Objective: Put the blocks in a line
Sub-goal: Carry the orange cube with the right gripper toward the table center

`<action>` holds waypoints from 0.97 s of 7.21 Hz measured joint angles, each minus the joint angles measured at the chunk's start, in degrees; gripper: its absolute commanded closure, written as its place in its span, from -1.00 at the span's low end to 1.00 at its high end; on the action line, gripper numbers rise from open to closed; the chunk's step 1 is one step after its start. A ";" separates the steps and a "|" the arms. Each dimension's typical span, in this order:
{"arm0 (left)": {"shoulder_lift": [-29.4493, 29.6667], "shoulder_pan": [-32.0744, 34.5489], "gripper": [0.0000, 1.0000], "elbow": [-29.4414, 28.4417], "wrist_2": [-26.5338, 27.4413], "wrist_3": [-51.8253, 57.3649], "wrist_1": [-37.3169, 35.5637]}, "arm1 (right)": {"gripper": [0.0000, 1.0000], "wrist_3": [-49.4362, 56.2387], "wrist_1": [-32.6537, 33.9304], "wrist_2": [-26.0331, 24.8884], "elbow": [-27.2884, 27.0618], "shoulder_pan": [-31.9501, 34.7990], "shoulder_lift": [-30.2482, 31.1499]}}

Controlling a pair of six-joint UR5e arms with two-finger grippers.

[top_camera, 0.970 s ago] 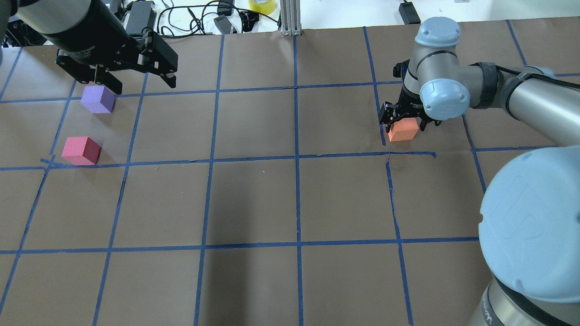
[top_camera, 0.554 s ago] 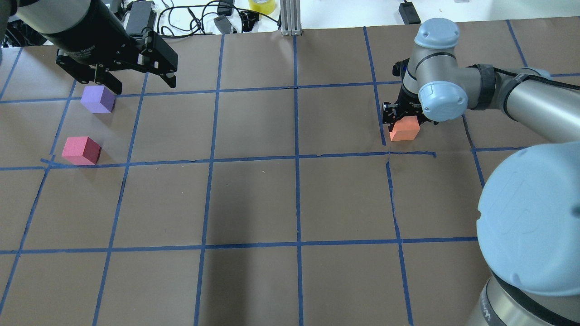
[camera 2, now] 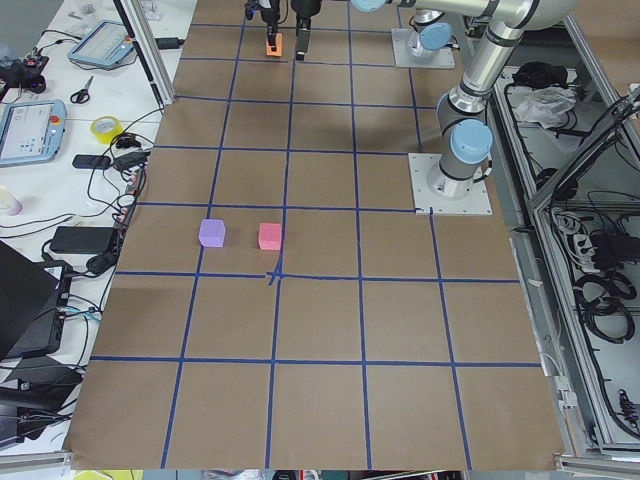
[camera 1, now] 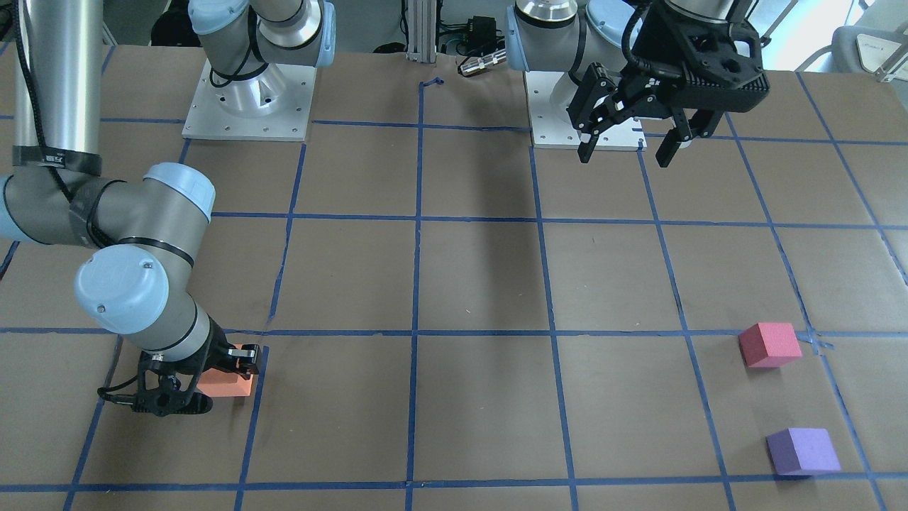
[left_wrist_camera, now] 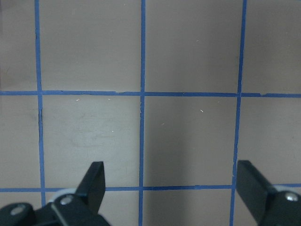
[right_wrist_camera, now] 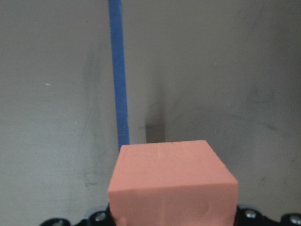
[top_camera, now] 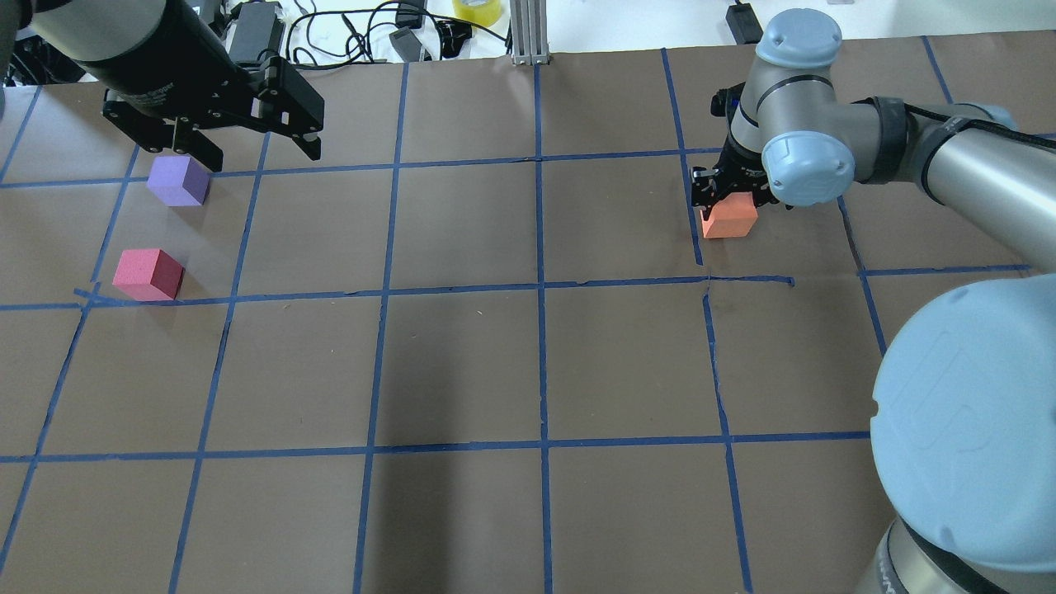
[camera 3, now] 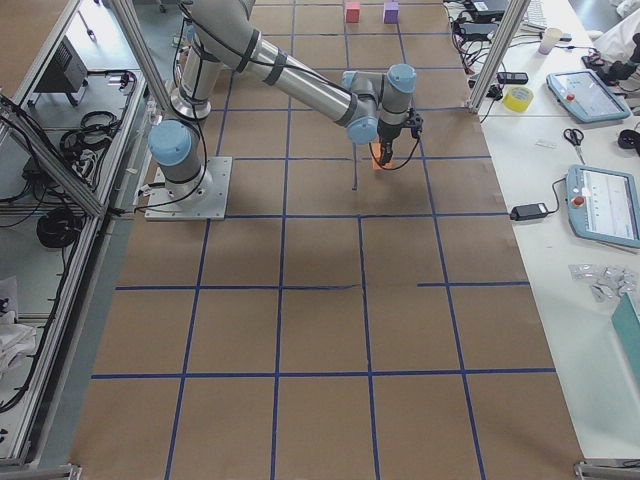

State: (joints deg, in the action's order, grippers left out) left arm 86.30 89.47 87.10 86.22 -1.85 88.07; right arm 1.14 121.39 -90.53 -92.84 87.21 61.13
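Note:
My right gripper point(top_camera: 730, 208) is shut on the orange block point(top_camera: 729, 221) and holds it low over the brown paper at the far right. The block fills the bottom of the right wrist view point(right_wrist_camera: 171, 183) and also shows in the front view point(camera 1: 225, 383). The purple block point(top_camera: 177, 181) and the pinkish-red block point(top_camera: 148, 274) sit apart at the far left, the purple one farther from me. My left gripper point(top_camera: 260, 157) hangs open and empty, high up and just right of the purple block. Its wrist view shows only its fingers point(left_wrist_camera: 94, 181) and bare paper.
Blue tape lines point(top_camera: 540, 289) grid the brown paper. Cables, a yellow tape roll point(top_camera: 477, 10) and an aluminium post point(top_camera: 528, 33) line the far edge. The two arm bases point(camera 1: 248, 99) stand on my side of the table.
My right gripper has carried the orange block a little toward the table's far edge. The left gripper and the purple and pinkish-red blocks have not moved.

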 measured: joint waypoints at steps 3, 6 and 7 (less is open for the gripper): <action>-0.03 0.00 -1.00 0.06 0.33 0.00 0.02 | 1.00 -8.78 -8.82 3.06 8.06 7.30 -0.74; -0.09 0.06 -1.00 0.09 0.45 0.00 0.08 | 1.00 -16.04 -11.90 4.63 16.69 15.45 -6.95; -0.09 0.08 -1.00 0.09 0.50 0.00 0.09 | 1.00 -17.83 -12.00 4.04 19.46 17.83 -9.32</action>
State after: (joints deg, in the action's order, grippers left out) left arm 86.21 89.55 87.19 86.72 -1.85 88.15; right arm -16.68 109.39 -86.49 -73.38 105.03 51.81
